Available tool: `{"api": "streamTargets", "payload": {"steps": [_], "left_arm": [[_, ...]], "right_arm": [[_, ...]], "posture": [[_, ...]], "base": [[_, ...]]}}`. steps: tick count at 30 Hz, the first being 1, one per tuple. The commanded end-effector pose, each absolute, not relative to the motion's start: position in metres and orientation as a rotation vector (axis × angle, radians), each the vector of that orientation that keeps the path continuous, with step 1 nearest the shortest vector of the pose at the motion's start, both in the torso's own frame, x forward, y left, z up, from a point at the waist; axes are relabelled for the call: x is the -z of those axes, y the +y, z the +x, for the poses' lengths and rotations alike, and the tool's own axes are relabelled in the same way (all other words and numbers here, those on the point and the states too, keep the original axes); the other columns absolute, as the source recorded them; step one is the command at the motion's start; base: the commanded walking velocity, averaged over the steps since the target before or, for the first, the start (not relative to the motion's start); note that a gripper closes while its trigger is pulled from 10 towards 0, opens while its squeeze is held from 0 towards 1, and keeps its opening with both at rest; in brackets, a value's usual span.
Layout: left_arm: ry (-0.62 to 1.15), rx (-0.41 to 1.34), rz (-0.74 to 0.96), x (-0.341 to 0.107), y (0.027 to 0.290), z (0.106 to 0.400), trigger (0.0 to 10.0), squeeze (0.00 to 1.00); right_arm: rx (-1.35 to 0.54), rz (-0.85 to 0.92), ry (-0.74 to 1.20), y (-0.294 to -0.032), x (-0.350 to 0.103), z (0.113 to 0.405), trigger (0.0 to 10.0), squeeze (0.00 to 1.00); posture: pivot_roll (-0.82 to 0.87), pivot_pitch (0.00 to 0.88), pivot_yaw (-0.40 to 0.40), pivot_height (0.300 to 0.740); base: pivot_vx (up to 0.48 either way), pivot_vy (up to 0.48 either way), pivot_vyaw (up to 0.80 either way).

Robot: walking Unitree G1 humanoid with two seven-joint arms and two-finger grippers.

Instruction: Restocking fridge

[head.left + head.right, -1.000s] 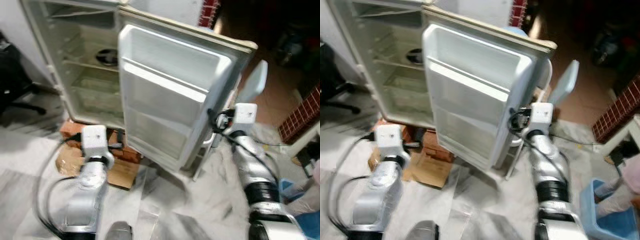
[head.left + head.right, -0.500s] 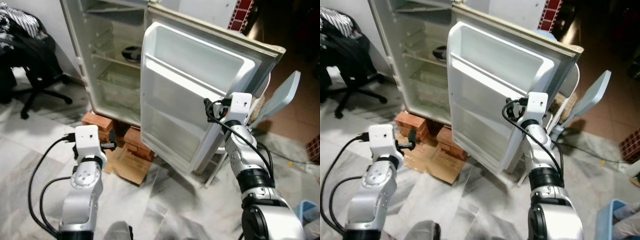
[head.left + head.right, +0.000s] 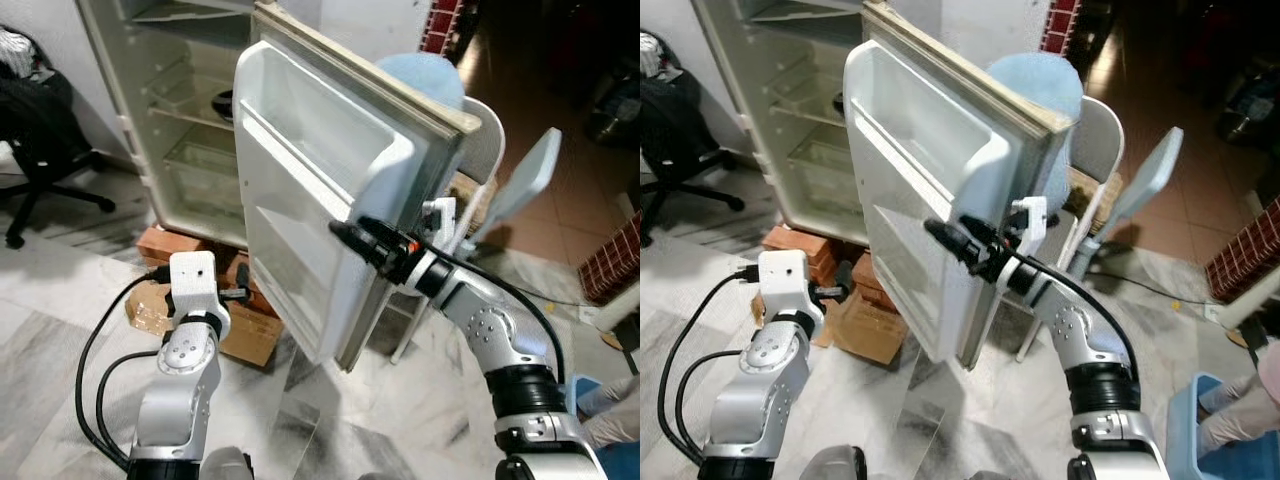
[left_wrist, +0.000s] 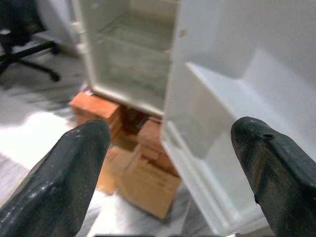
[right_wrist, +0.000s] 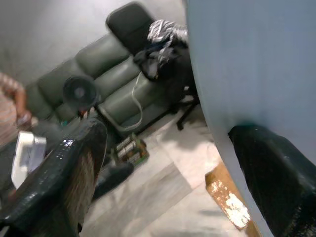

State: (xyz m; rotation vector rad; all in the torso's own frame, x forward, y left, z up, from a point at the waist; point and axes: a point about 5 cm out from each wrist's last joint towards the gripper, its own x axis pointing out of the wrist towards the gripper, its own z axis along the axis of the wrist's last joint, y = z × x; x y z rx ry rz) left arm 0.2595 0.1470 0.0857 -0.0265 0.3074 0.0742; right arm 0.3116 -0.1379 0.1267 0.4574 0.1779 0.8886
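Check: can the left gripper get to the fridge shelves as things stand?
Probably yes. The door stands swung out, the left gripper hangs open low by the bricks, and the way to the shelves looks free; it must rise.

A black office chair (image 3: 45,130) stands on the pale marble-patterned floor (image 3: 50,330) at the left of the scene, with a striped garment (image 3: 15,45) draped over its back. Low on the floor sit red bricks (image 3: 165,245), and just beside them lies a flattened cardboard box (image 3: 250,335). Over at the right, a pale blue plastic chair (image 3: 425,80) stands close to a white chair (image 3: 480,150), and a pale blue panel (image 3: 520,180) leans near them. A red brick wall section (image 3: 610,255) shows at the right edge. In the right wrist view, a dark green sofa (image 5: 116,84) stands behind the chair with heaped clothes (image 5: 163,42).
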Motion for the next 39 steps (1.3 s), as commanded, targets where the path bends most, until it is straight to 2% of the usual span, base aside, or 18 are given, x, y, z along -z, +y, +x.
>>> {"api": "streamTargets", "payload": {"steps": [1,2,5,9,12,13,17,18,20,21,22,23,24,25,28,31,35,39], "left_arm": [[0.345,-0.075,-0.009,-0.082,0.148,0.258,10.0,0.0],[0.355,-0.074,-0.006,-0.081,0.149,0.257,10.0,0.0],[0.368,-0.071,-0.002,-0.08,0.149,0.256,10.0,0.0],[0.438,-0.039,-0.006,-0.074,0.147,0.25,10.0,0.0],[0.438,-0.039,-0.006,-0.074,0.147,0.25,10.0,0.0],[0.447,-0.033,-0.005,-0.073,0.147,0.249,10.0,0.0],[0.451,-0.02,0.011,-0.072,0.145,0.25,10.0,0.0],[0.451,-0.02,0.011,-0.072,0.145,0.25,10.0,0.0],[0.446,-0.034,0.011,-0.073,0.146,0.25,10.0,0.0],[0.446,-0.034,0.011,-0.073,0.146,0.25,10.0,0.0],[0.45,-0.045,0.013,-0.073,0.148,0.25,10.0,0.0],[0.455,-0.046,0.014,-0.073,0.148,0.25,10.0,0.0],[0.455,-0.046,0.014,-0.073,0.148,0.25,10.0,0.0],[0.459,-0.046,0.016,-0.073,0.149,0.25,10.0,0.0],[0.463,-0.042,0.021,-0.073,0.148,0.251,10.0,0.0],[0.464,-0.042,0.022,-0.073,0.148,0.251,10.0,0.0],[0.579,-0.148,-0.025,-0.06,0.165,0.243,10.0,0.0],[0.582,-0.107,0.062,-0.054,0.178,0.238,10.0,0.0]], "right_arm": [[-0.817,0.298,0.153,-0.162,-0.132,0.321,10.0,0.0],[-0.838,0.196,0.212,-0.169,-0.122,0.317,10.0,0.0],[-0.884,0.114,0.267,-0.176,-0.115,0.31,10.0,0.0],[-1.077,-0.049,0.583,-0.211,-0.084,0.273,10.0,0.0],[-1.077,-0.049,0.583,-0.211,-0.084,0.273,10.0,0.0],[-1.084,-0.103,0.627,-0.216,-0.077,0.269,10.0,0.0],[-0.805,-0.449,0.746,-0.244,-0.049,0.283,10.0,0.0],[-0.805,-0.449,0.746,-0.244,-0.049,0.283,10.0,0.0],[-0.587,-0.51,0.735,-0.253,-0.05,0.297,10.0,0.0],[-0.587,-0.51,0.735,-0.253,-0.05,0.297,10.0,0.0],[-0.367,-0.507,0.684,-0.259,-0.057,0.313,10.0,0.0],[-0.275,-0.48,0.648,-0.26,-0.063,0.32,10.0,0.0],[-0.275,-0.48,0.648,-0.26,-0.063,0.32,10.0,0.0],[-0.194,-0.453,0.603,-0.26,-0.069,0.327,10.0,0.0],[-0.036,-0.29,0.442,-0.252,-0.092,0.346,10.0,0.0],[-0.008,-0.221,0.391,-0.248,-0.099,0.352,10.0,0.0],[-0.015,0.027,0.17,-0.214,-0.13,0.376,10.0,0.0],[-0.032,0.144,0.099,-0.196,-0.143,0.384,10.0,0.0]], "posture": [[0.09,0.0,-0.07,0.74],[0.09,0.0,-0.07,0.74],[0.09,0.0,-0.069,0.74],[0.1,0.0,-0.072,0.74],[0.1,0.0,-0.072,0.74],[0.1,0.0,-0.073,0.74],[0.11,0.0,-0.073,0.74],[0.11,0.0,-0.073,0.74],[0.11,0.0,-0.073,0.74],[0.11,0.0,-0.073,0.74],[0.11,0.0,-0.072,0.74],[0.11,0.0,-0.073,0.74],[0.11,0.0,-0.073,0.74],[0.11,0.0,-0.073,0.74],[0.12,0.0,-0.074,0.74],[0.12,0.0,-0.074,0.74],[0.12,0.0,-0.072,0.74],[0.12,0.0,-0.071,0.74]], "base": [[0.0,0.0,0.0],[0.0,0.0,0.0],[0.0,0.0,0.0],[0.0,0.0,0.0],[0.0,0.0,0.0],[0.0,0.0,0.0],[0.0,0.0,0.0],[0.0,0.0,0.0],[0.0,0.0,0.0],[0.0,0.0,0.0],[0.0,0.0,0.0],[0.0,0.0,0.0],[0.0,0.0,0.0],[0.0,0.0,0.0],[0.0,0.0,0.0],[0.0,0.0,0.0],[0.0,0.0,0.0],[0.0,0.0,0.0]]}}
